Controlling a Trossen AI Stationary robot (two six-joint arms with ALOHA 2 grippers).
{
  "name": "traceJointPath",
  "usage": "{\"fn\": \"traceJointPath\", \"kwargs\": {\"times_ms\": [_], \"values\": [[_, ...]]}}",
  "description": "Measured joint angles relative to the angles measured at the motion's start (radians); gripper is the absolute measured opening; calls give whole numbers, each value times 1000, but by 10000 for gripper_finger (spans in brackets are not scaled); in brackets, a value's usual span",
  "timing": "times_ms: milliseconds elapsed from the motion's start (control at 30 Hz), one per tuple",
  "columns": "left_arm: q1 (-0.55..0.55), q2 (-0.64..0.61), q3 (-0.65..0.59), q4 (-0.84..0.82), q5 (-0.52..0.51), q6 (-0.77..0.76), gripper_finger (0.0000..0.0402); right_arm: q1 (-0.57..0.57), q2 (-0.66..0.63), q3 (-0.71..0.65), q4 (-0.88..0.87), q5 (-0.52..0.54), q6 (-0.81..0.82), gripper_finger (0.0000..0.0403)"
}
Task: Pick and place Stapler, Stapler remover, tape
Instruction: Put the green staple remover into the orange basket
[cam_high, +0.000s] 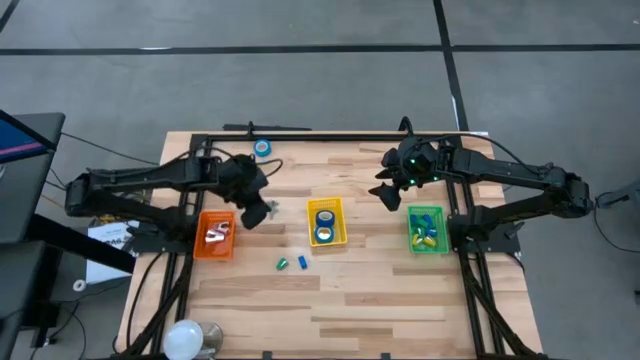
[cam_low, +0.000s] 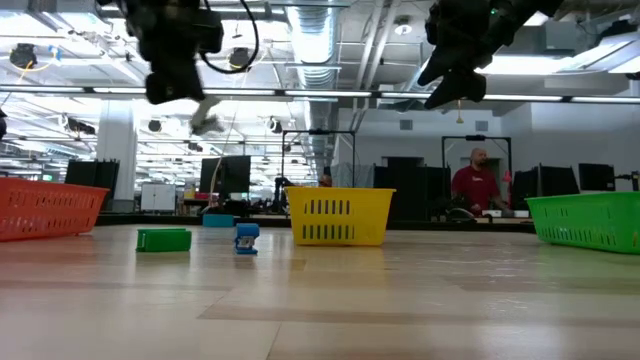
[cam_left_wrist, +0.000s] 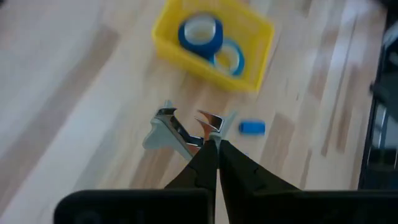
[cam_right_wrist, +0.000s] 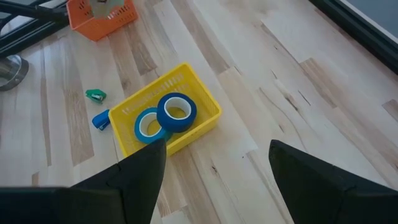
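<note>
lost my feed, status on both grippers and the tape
Left gripper shut on staple remover, held above table beside orange basket. Right gripper open, empty, raised. Two tape rolls in yellow basket. Nothing blocking.

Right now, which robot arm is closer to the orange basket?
The left. Its gripper, jaws shut on a silver metal staple remover, hangs just beside the orange plastic basket. The right gripper, jaws open, is far off, beyond the yellow plastic basket.

Blue tape (cam_high: 324, 216) lies in a yellow basket (cam_high: 339, 237). An orange basket (cam_high: 198, 247) sits left, a green basket (cam_high: 441, 245) right, on the pale wood counter (cam_high: 330, 300).
</note>
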Motion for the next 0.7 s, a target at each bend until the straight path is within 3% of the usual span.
{"fn": "traceJointPath", "kwargs": {"times_ms": [367, 700], "values": [[-121, -16, 0, -95, 37, 31, 2, 0, 0, 0, 2, 0, -5, 276], [-271, -120, 0, -225, 64, 117, 2, 1, 0, 0, 2, 0, -7, 276]]}}
